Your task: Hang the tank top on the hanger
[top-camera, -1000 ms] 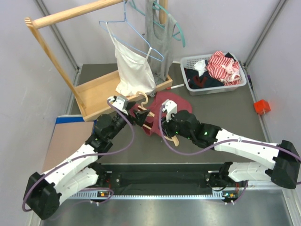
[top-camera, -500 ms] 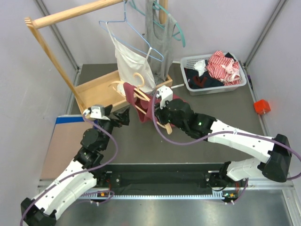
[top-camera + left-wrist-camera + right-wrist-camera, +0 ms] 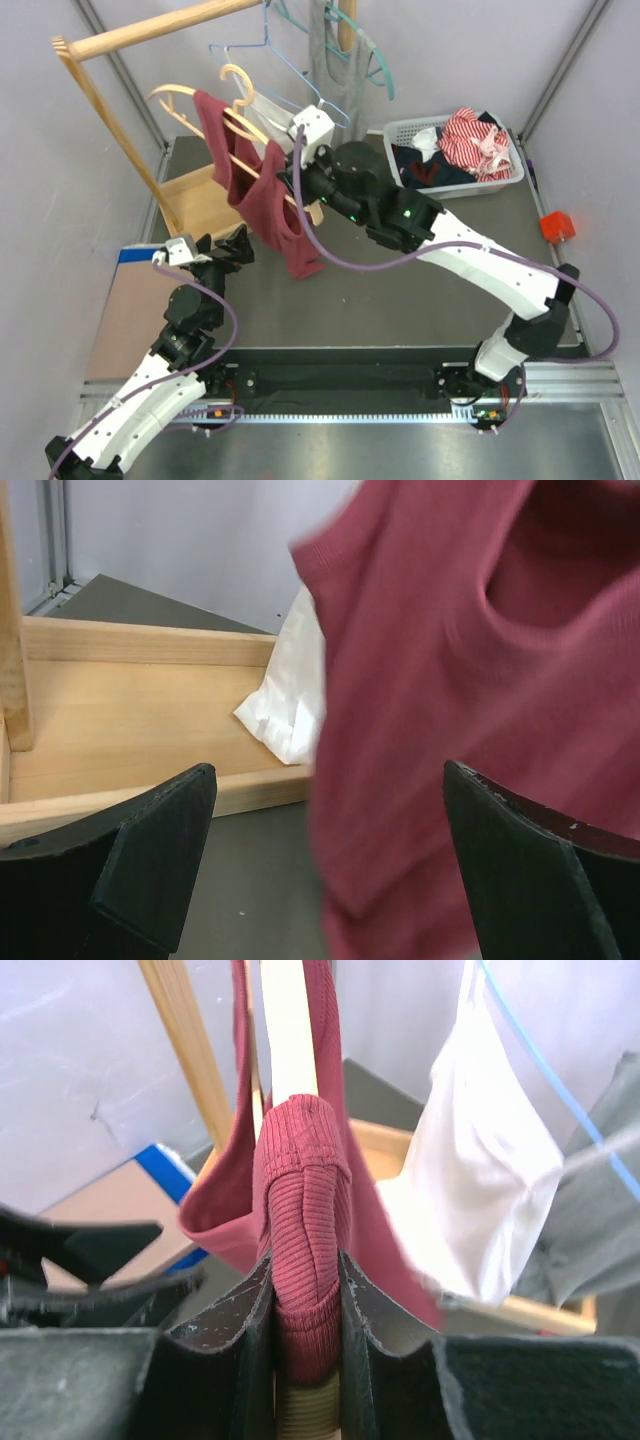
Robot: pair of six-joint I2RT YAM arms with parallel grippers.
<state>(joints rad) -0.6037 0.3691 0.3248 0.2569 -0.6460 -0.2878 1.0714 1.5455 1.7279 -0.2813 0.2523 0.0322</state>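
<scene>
The maroon tank top (image 3: pixel 268 195) hangs on the tan wooden hanger (image 3: pixel 190 97), which is held up in the air, tilted, just below the rack's rail. My right gripper (image 3: pixel 292 176) is shut on the hanger's arm through a strap of the tank top. The right wrist view shows the ribbed strap (image 3: pixel 300 1170) pinched between the jaws of my right gripper (image 3: pixel 305 1300), with the hanger (image 3: pixel 288 1030) running up from them. My left gripper (image 3: pixel 238 244) is open and empty, low and left of the hem. In the left wrist view the tank top (image 3: pixel 480 680) hangs beyond my left gripper (image 3: pixel 330 880), apart from it.
The wooden rack (image 3: pixel 150 30) carries a white camisole (image 3: pixel 275 115) on a blue wire hanger (image 3: pixel 262 48) and a grey tank top (image 3: pixel 330 60) on a teal hanger (image 3: pixel 378 62). A white basket (image 3: pixel 455 185) of clothes stands at the back right. A red cube (image 3: pixel 556 226) lies at the right.
My right arm has lifted the hanger with the tank top off the table up and left toward the rail. My left gripper has let go and drawn back to the left.
</scene>
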